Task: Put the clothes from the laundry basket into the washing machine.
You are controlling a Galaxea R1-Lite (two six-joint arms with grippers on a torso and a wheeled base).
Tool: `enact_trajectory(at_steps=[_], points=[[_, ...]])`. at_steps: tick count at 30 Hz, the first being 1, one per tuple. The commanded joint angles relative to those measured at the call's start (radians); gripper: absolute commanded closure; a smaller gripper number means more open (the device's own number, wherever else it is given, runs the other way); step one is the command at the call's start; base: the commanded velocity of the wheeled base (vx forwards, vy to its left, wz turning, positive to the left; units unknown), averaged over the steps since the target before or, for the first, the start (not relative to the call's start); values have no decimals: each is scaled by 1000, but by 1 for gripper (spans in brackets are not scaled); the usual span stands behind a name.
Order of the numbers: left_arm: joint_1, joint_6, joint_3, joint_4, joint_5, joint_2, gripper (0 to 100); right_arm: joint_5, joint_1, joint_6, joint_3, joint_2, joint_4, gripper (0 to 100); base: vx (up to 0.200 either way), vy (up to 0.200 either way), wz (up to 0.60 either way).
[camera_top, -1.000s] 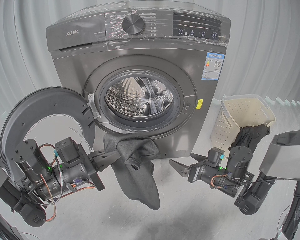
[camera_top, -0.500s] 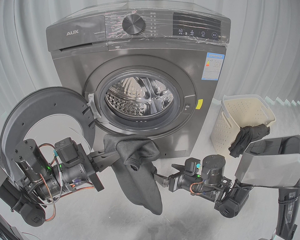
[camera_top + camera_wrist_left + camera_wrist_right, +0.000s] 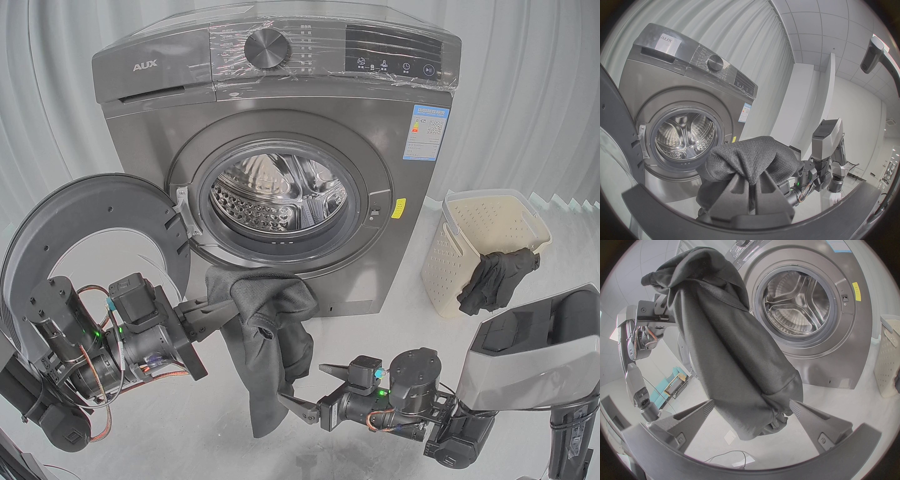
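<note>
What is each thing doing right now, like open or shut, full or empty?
Washing machine door: swung wide open.
Drum: no clothes visible inside.
Grey garment: hanging in front of the machine, pinched at its top.
Left gripper: shut on that garment.
Right gripper: open, fingers either side of the garment's lower end.
Laundry basket: standing beside the machine.
Black garment: draped over the basket's rim.
</note>
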Motion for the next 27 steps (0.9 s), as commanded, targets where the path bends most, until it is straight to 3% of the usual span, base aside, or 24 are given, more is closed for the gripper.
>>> enact_trajectory(at_steps=[1,18,24,27], points=[[1,-1,-2,-1,0,-1,100,1,12,1,-10,10,-4,0,0,0,0],[4,-2,-4,-1,0,-4,100,-4,-4,4,-30,30,-4,0,0,0,0],[21,-5,-8,-1,-2,-7,100,16,-105,-4,-28,15,-4,0,0,0,0],[21,-5,-8,-1,-2,-7,100,59,-154,-5,-19,3,-4,0,0,0,0]])
